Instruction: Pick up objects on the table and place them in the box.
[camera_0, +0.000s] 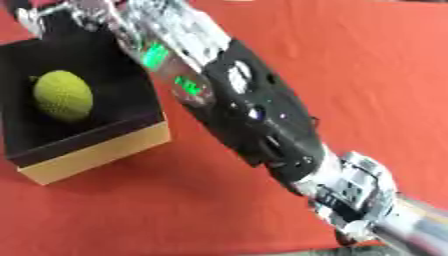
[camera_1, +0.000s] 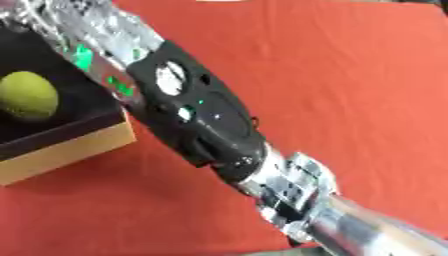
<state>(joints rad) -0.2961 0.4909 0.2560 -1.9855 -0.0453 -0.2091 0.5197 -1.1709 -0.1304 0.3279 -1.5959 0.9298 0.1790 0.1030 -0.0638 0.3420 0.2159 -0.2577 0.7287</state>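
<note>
Right arm (camera_0: 254, 115) comes in from the lower right and runs diagonally across the frame to the upper left. Black housing with silver joints, green lights lit on the section nearer the hand.

Right hand (camera_0: 52, 12) sits at the top-left corner, above the far edge of the box. Only a blurred bit of silver and black shows there. Can't tell whether the fingers are straight or curled, or whether they hold anything.

Open square box with a black lining and tan cardboard outer walls (camera_0: 96, 152) sits on the red cloth-covered table (camera_0: 367, 65), at the left of the view. The arm passes over its right side.

Yellow-green round ball with a knobbly texture (camera_0: 63, 95) lies inside the box on the black floor, toward the left part of it. It is apart from the hand and the arm, touching neither.

Left hand shows in neither eye view.

Silver wrist-like joint block (camera_1: 293, 187) is visible near the lower right, where the black housing meets a silver tube.
</note>
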